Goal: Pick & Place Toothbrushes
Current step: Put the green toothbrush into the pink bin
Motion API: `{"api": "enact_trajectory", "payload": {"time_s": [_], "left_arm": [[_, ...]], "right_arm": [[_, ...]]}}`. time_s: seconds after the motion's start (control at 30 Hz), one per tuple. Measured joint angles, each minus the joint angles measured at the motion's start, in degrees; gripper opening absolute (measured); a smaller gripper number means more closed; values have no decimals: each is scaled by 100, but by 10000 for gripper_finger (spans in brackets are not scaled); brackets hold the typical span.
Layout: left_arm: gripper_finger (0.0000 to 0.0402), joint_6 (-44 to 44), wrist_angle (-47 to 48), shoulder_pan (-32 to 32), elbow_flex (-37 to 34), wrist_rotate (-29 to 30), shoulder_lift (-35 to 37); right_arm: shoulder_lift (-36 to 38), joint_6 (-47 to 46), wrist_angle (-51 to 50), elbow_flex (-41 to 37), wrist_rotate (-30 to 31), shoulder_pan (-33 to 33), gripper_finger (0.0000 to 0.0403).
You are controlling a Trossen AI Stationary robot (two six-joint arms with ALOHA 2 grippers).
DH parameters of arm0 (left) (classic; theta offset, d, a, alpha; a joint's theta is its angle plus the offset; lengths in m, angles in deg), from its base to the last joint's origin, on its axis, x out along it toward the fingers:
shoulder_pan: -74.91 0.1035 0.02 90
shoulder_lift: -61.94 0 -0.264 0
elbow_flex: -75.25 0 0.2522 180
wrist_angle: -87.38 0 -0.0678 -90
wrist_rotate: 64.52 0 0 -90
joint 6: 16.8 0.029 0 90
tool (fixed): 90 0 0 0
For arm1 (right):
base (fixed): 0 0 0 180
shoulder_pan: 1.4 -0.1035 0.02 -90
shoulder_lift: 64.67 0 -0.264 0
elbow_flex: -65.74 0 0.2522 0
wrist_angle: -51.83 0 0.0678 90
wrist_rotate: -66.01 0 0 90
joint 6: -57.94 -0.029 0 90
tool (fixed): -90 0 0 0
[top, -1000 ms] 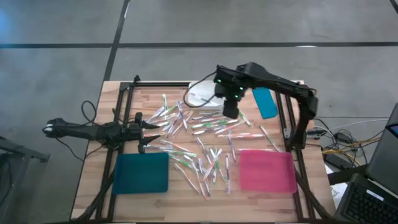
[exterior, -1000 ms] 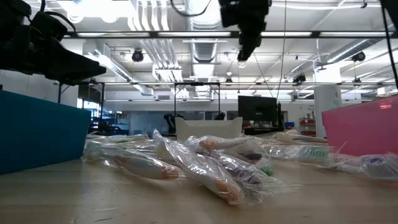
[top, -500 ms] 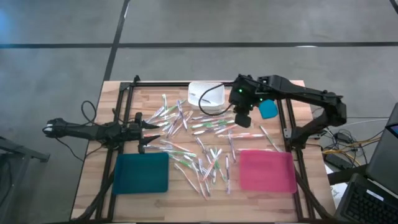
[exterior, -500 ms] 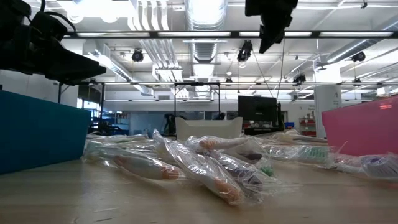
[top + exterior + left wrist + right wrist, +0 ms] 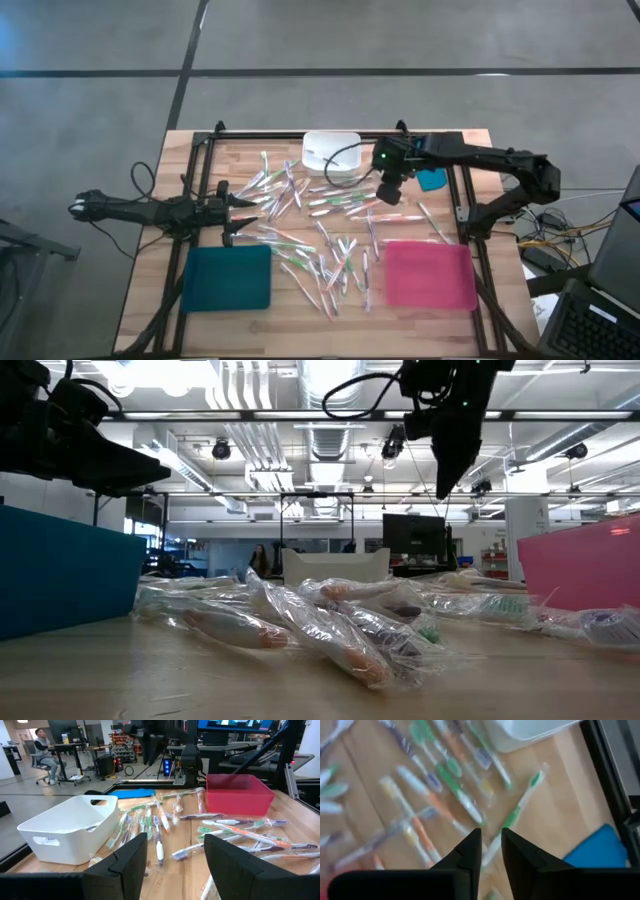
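Toothbrushes (image 5: 320, 225) lie scattered across the middle of the bench (image 5: 150, 290), between two trays at its front edge — one tray (image 5: 229, 277) left, the other (image 5: 430, 274) right. A bin (image 5: 330, 152) sits at the back, centre. The right gripper (image 5: 388, 192) hangs over the pile's back right part — the left gripper (image 5: 236, 208) at its left edge.

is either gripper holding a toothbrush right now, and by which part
Nothing is held. The right gripper hangs empty above the toothbrushes; the left gripper waits open at the pile's edge.
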Motion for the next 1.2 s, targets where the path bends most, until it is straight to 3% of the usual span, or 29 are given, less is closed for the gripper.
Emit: {"api": "enact_trajectory", "payload": {"time_s": [0.3,0.73,0.9,1.2], "left_arm": [[202,0,-2,0,0,0,0],[202,0,-2,0,0,0,0],[202,0,-2,0,0,0,0],[202,0,-3,0,0,-2,0]], "right_arm": [[-340,13,205,-205,-125,671,129],[-889,225,1089,-1010,-461,1082,181],[-885,202,1599,-1381,-460,1088,184],[-885,85,2399,-1956,-457,1123,152]]}}
